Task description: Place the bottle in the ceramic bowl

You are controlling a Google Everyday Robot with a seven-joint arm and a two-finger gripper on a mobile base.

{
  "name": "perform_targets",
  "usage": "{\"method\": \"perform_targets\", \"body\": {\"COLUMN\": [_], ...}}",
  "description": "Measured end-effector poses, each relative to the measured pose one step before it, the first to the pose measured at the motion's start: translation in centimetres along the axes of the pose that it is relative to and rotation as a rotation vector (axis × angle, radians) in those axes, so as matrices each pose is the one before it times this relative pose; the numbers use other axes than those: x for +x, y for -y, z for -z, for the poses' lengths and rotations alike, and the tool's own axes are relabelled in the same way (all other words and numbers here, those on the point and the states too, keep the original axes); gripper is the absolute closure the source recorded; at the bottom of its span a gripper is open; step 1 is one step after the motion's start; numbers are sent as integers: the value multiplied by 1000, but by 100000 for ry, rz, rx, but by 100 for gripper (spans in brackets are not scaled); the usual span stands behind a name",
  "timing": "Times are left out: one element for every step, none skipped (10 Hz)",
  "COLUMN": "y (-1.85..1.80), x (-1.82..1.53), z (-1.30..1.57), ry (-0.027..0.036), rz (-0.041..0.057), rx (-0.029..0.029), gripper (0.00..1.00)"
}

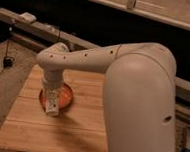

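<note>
Running across the dark background from upper left: a long pale ledge (pixel 42 31), carrying a small white box (pixel 27 17) near its left end. Lying below it, far left: speckled floor (pixel 2 90), with a dark cord (pixel 8 48) hanging down toward it. Standing at lower left-centre: a wooden table (pixel 28 130), its planks running side to side under warm light. Sitting on the table's left half: the bowl (pixel 66 94), orange-red and upright. Reaching in from the right: a bulky white arm (pixel 137 94), filling the right of the view. Its forearm is stretching leftward over the table, then bending at the wrist (pixel 54 62) and pointing straight down. Hanging at the wrist's end: the gripper (pixel 51 98), hovering over the bowl's left side; whether it is clamping or loose cannot be told. Showing directly under the gripper: the bottle (pixel 52 108), whitish, tilting slightly and overlapping the bowl's front-left rim. Whether it is resting in the bowl or hanging above it cannot be told.
</note>
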Motion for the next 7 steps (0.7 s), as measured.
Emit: {"method": "perform_targets", "body": {"y": [-460, -158, 2, 108, 517, 410, 561], "x": [-988, -650, -885, -508, -1083, -749, -1011], "z": [-499, -379, -506, -232, -395, -230, -383], "ry": [-224, -202, -296, 78, 249, 345, 277], "rz": [2215, 1349, 1270, 569, 870, 506, 643], "rx": [-324, -207, -57, -97, 395, 268, 463], "gripper": [100, 100, 100, 100, 100, 100, 100]}}
